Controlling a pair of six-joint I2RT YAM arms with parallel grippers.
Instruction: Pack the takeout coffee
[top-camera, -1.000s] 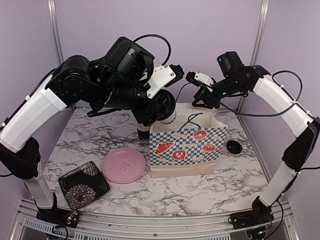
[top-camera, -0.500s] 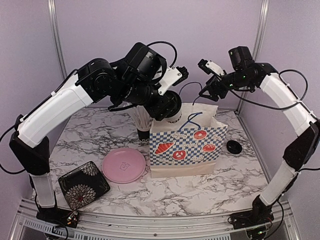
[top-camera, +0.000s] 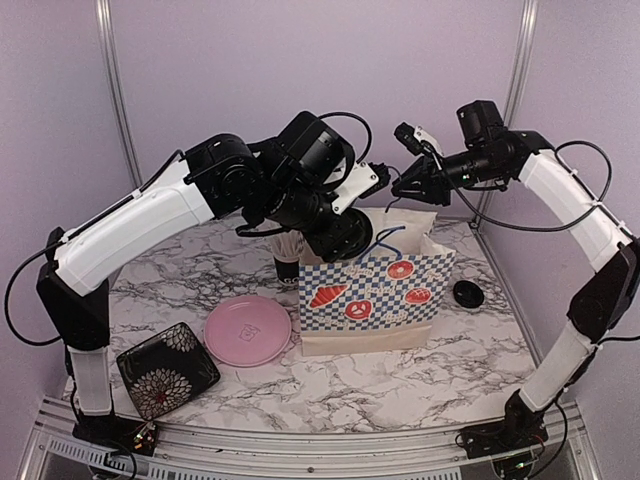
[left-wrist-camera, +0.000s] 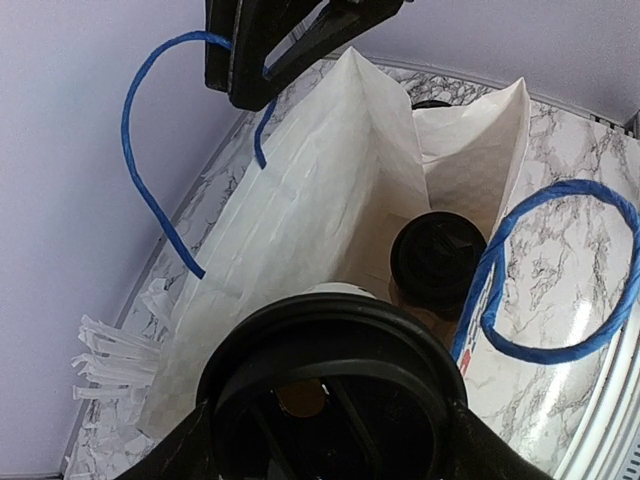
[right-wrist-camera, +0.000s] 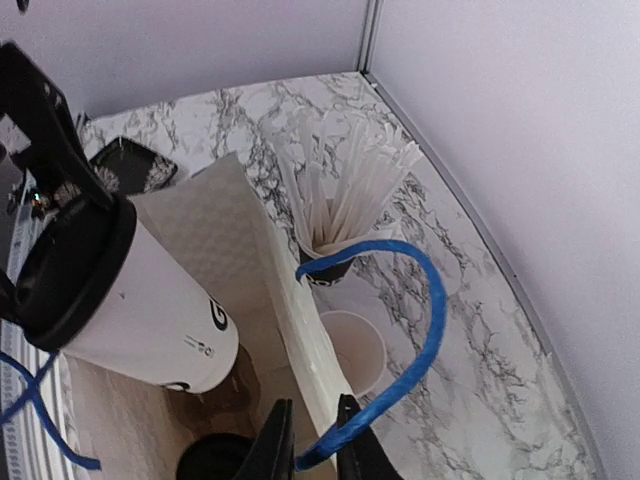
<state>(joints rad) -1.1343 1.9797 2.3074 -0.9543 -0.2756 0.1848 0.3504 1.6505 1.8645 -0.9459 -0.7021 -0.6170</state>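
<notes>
Takeout coffee (right-wrist-camera: 140, 310) held in left hand (top-camera: 343, 232); tilted over bag (top-camera: 375, 295).

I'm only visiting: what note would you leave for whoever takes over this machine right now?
Left gripper: shut on a lidded cup, tilted over the mouth of the bag.
Right gripper: shut on the bag's blue handle.
Done: one packed cup sits inside the bag.
To do: lower the lidded cup in; then probably lid and pack the unlidded cup outside the bag, using the loose lid beside the bag.
</notes>
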